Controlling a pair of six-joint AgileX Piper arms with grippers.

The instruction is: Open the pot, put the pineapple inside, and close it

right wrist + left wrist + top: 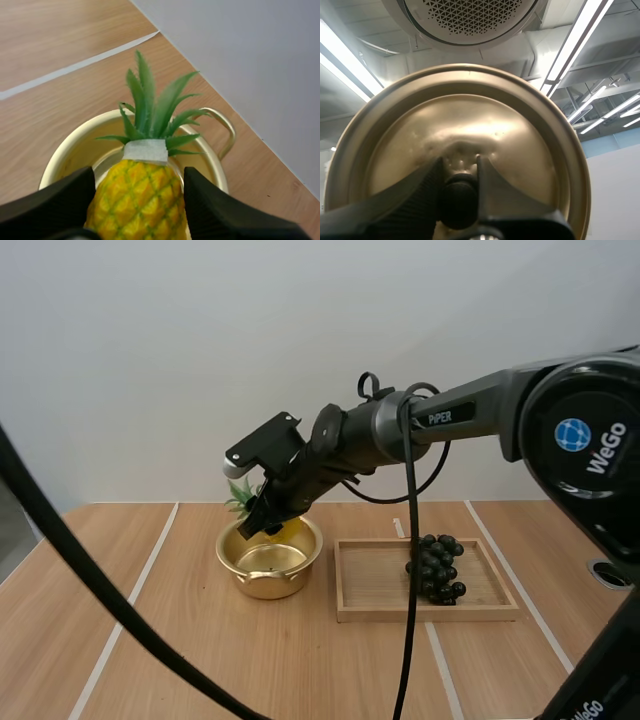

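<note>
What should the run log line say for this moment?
right gripper: shut on pineapple, over open pot | left gripper: shut on lid | grapes: on tray

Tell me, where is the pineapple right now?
The pineapple is pinched in the right claw, just over the open gold pot. In the high view, that pot sits left of the wooden tray holding the grapes.
</note>
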